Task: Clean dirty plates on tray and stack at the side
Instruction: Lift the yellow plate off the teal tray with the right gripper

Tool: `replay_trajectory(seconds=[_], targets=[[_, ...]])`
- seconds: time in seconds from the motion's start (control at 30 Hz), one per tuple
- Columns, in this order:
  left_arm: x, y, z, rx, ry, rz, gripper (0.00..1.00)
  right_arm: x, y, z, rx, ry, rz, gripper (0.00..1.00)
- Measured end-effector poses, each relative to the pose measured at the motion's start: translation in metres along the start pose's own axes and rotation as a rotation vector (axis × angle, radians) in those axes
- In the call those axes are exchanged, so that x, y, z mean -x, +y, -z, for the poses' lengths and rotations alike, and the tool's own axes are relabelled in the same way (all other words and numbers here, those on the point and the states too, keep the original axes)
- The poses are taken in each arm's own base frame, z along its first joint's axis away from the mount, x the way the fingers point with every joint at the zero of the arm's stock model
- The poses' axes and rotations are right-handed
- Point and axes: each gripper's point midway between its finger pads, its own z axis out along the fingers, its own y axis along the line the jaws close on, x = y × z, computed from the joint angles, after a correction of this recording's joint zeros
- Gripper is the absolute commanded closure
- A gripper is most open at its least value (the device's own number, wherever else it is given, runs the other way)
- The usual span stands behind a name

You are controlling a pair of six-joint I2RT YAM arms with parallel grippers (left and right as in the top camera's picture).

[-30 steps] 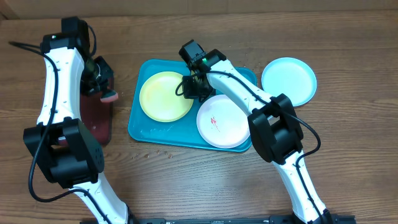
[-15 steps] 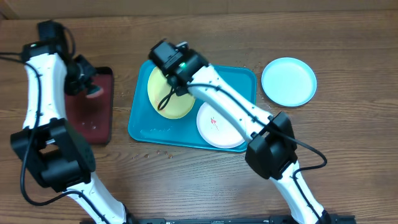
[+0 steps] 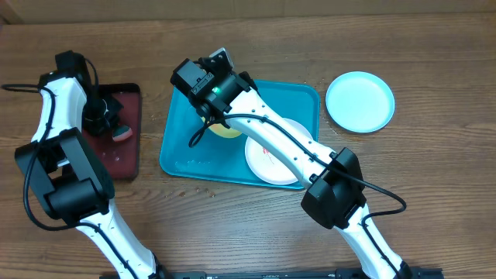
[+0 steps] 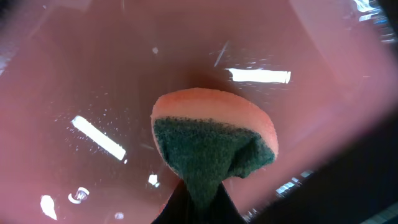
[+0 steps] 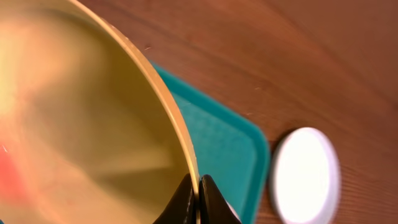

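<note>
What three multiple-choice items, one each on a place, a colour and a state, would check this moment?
1. Where does the light blue plate lie?
A. On the table, beside the turquoise tray
B. Inside that tray
C. On the floor

2. What colour is the plate in the right gripper?
A. White
B. Light blue
C. Yellow-green

3. How is the left gripper?
A. Open and empty
B. Shut on a sponge
C. Shut on a plate

Answers:
1 A: the overhead view shows it on bare wood, apart from the tray.
2 C: the right wrist view shows the jaws pinching the rim of the yellow-green plate.
3 B: the left wrist view shows the sponge clamped between the jaws.
</note>
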Motion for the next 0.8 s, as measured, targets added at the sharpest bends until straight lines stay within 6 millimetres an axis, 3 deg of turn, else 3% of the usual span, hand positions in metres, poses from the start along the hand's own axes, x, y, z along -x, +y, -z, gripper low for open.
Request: replay_trajectory(seconds=[0.13, 0.37, 0.47, 0.5, 0.57, 0.8], targets=[[0.002, 0.004, -0.003, 0.022, -0.012, 0.0, 0.96, 0.01, -0.021, 0.012, -0.064, -0.035, -0.01, 0.96], [0.009, 0.008, -0.005, 0.048, -0.048, 0.0, 0.95, 0.02, -0.037, 0.025, -0.106, -0.067, -0.026, 0.96], [0.01, 0.012, -0.013, 0.064, -0.068, -0.002, 0.76, 0.018, -0.038, 0.027, -0.115, -0.065, -0.014, 0.96], [0.008, 0.014, -0.017, 0.07, -0.067, -0.001, 0.55, 0.018, -0.039, 0.028, -0.119, -0.066, -0.012, 0.96], [0.004, 0.019, -0.023, 0.088, -0.06, -0.004, 0.46, 0.019, -0.037, 0.032, -0.131, -0.079, -0.004, 0.96], [0.003, 0.021, -0.023, 0.097, -0.056, -0.004, 0.43, 0.024, -0.039, 0.05, -0.222, -0.141, 0.04, 0.96]])
